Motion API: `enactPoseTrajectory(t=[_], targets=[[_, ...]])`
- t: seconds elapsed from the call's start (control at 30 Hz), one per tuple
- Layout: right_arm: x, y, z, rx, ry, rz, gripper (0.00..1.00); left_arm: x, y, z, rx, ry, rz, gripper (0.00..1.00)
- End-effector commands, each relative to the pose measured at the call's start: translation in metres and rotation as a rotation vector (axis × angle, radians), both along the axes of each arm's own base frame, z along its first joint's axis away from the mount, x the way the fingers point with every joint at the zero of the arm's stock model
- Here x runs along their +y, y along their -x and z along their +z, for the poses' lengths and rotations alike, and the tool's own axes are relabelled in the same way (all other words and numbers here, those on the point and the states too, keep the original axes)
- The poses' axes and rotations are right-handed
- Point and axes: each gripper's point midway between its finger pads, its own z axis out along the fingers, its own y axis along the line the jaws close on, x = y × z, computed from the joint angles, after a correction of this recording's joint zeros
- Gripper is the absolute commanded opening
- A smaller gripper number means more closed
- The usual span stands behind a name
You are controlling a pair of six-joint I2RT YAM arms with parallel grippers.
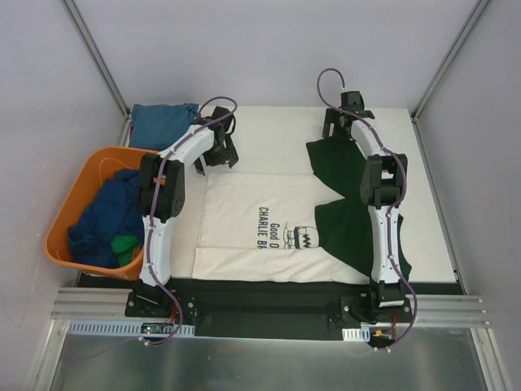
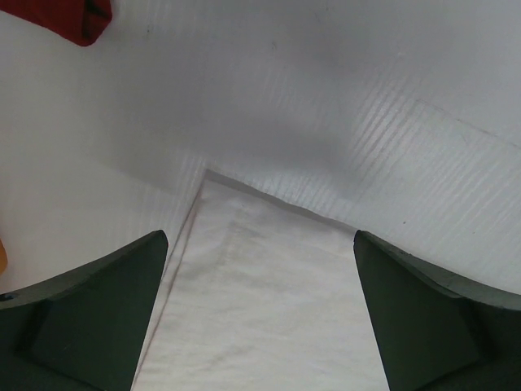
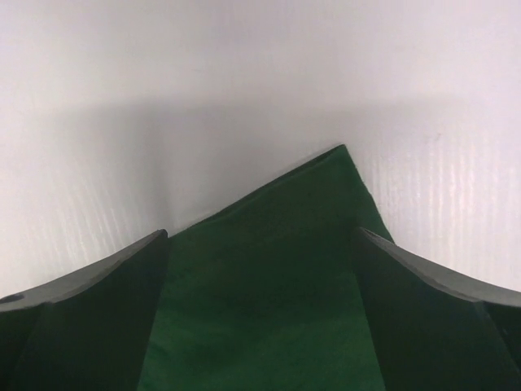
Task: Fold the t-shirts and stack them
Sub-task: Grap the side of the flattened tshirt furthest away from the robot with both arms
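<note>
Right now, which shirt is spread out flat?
The cream shirt with green sleeves; the blue shirt lies bundled far-left, other clothes heaped in the orange basket.

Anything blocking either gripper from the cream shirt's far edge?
Nothing visible. The left gripper hangs, jaws open, over a corner of the cream shirt, the right gripper likewise over its green sleeve tip.

Overhead view downward, 2 wrist views close over shirt (image 1: 244, 220)

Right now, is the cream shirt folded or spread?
Mostly spread: cream shirt lies flat, green sleeves out; near edge seems folded over print.
</note>
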Motion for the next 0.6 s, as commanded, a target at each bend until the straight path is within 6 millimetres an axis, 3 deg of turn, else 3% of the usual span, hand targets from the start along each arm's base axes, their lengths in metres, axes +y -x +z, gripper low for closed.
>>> enactPoseTrajectory(t=[0.0,0.1,0.17,0.47,0.57], targets=[[0.015,-0.016,0.039,-0.094,-0.035,0.087,0.97,0.004,0.000,0.002,0.031,0.022,-0.005,0.99],[0.020,-0.001,0.026,-0.021,-0.042,0.124,0.97,0.005,0.001,0.001,0.034,0.025,0.005,0.99],[0.009,-0.002,0.031,-0.037,-0.008,0.072,0.97,0.006,0.002,0.000,0.037,0.026,0.009,0.99],[0.005,-0.003,0.029,-0.019,-0.008,0.051,0.98,0.009,0.001,0.006,0.024,0.035,0.031,0.99],[-0.002,-0.004,0.027,-0.011,-0.035,0.018,0.91,0.010,0.001,0.007,0.022,0.037,0.036,0.99]])
